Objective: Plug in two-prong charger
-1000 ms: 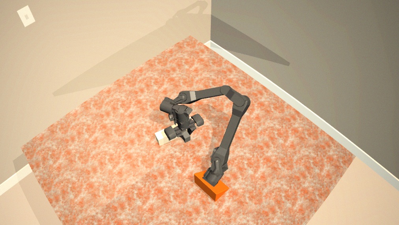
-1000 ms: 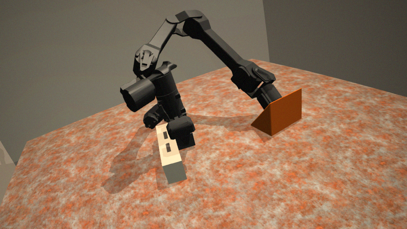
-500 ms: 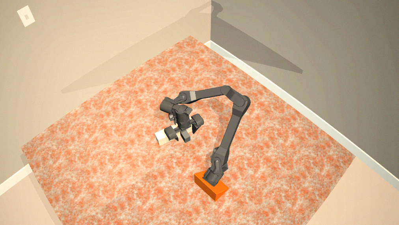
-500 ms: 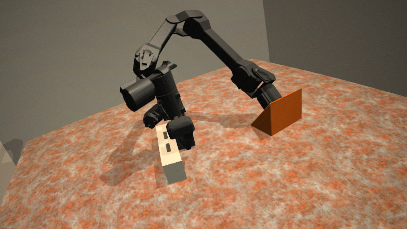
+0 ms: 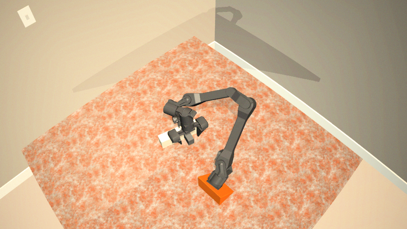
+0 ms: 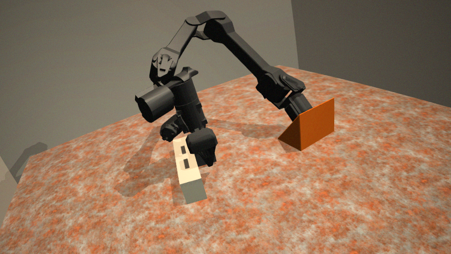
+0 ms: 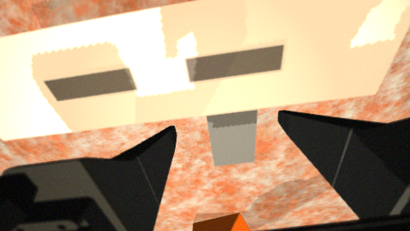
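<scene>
The cream power strip point(image 5: 165, 137) point(image 6: 191, 174) point(image 7: 321, 69) lies on the patterned surface, with two dark slots on its upper face. The grey block-shaped charger point(image 5: 190, 140) point(image 7: 234, 148) is at the strip's long side, its inner end meeting the strip's edge in the wrist view, nearer the slot on the right there. Its prongs are not visible, so I cannot tell whether they are in an outlet. My gripper point(image 5: 189, 138) point(image 7: 225, 123) is open around the charger, with gaps on both sides. In the exterior view its near finger covers most of the charger.
The orange wedge point(image 5: 208, 186) point(image 6: 317, 123) point(image 7: 217, 224) stands at the arm's base, on the charger's side of the strip. The arm arches over the patterned surface point(image 5: 114, 170) point(image 6: 315, 205). Walls stand behind, one with a white plate point(image 5: 22, 14).
</scene>
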You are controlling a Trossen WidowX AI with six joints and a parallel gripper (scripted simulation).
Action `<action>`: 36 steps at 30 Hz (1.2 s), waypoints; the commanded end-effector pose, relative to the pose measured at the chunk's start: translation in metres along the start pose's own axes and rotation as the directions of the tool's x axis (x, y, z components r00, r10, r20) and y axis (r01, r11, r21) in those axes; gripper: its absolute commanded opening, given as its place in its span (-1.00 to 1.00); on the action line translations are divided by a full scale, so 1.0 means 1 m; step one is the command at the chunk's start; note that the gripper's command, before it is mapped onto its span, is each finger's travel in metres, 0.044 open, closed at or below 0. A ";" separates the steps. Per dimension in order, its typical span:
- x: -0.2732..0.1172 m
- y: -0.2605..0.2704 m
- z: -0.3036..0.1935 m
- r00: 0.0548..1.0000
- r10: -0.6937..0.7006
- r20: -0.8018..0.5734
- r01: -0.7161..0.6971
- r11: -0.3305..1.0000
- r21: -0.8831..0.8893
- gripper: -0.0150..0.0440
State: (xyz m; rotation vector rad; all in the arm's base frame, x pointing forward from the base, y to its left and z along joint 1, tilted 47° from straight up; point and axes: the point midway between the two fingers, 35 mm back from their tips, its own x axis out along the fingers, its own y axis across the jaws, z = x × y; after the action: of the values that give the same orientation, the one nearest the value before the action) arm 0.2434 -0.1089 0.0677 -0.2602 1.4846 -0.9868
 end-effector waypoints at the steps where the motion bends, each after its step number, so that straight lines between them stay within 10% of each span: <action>1: 0.001 -0.001 -0.002 1.000 -0.005 0.006 0.005 1.000 0.004 1.00; 36: 0.002 0.001 -0.027 1.000 -0.007 0.018 0.006 1.000 0.010 1.00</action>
State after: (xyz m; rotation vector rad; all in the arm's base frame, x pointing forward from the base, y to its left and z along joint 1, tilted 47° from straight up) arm 0.2237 -0.1007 0.0628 -0.2689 1.4648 -0.9956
